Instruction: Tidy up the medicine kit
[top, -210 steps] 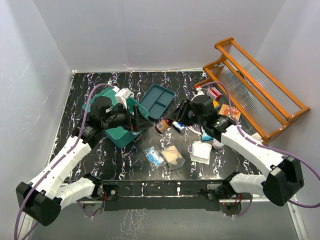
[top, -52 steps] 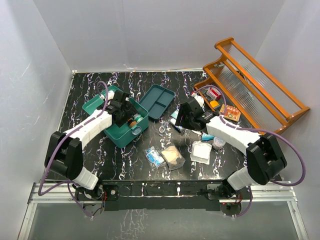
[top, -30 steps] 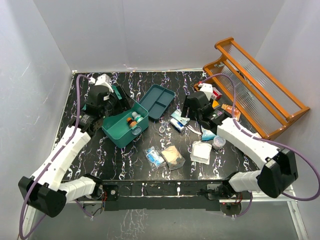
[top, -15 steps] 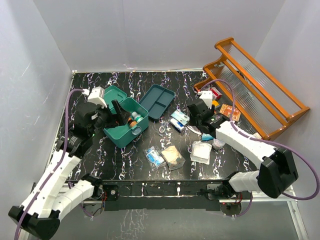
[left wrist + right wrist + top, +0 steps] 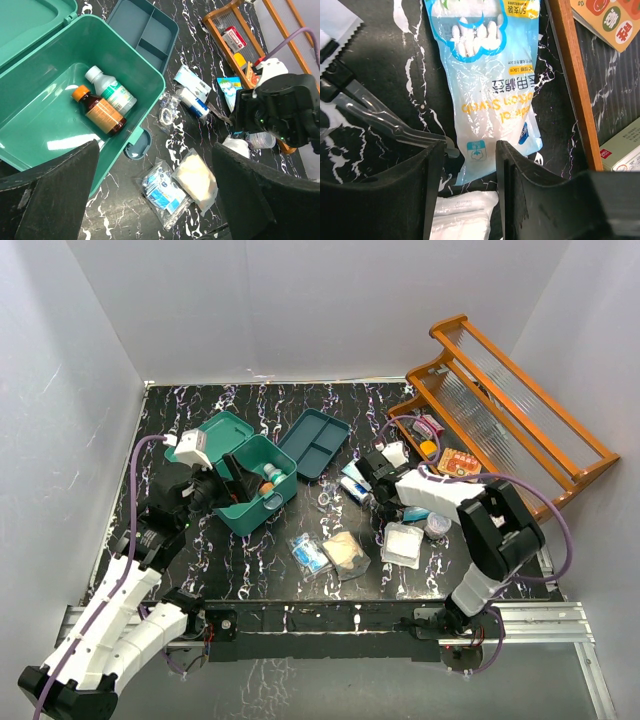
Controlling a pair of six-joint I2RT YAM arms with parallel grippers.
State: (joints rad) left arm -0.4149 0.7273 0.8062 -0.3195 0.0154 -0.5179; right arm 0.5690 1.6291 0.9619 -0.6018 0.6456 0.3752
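Bottles (image 5: 100, 111) inside open medicine kit (image 5: 127, 55), beside divided tray (image 5: 145, 30).

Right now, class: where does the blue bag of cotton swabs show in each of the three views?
Top view: swab bag, right of centre, mostly hidden.
Left wrist: swab bag, right of centre.
Right wrist: swab bag, upper middle, large.
Shared landmark: the orange rack beside it.

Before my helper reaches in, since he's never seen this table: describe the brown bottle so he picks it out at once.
Look on the left half of the table for the open teal kit. Two bottles lie side by side on its floor. The brown bottle has an orange cap and orange label; the white bottle beside it has a pale cap and green label.
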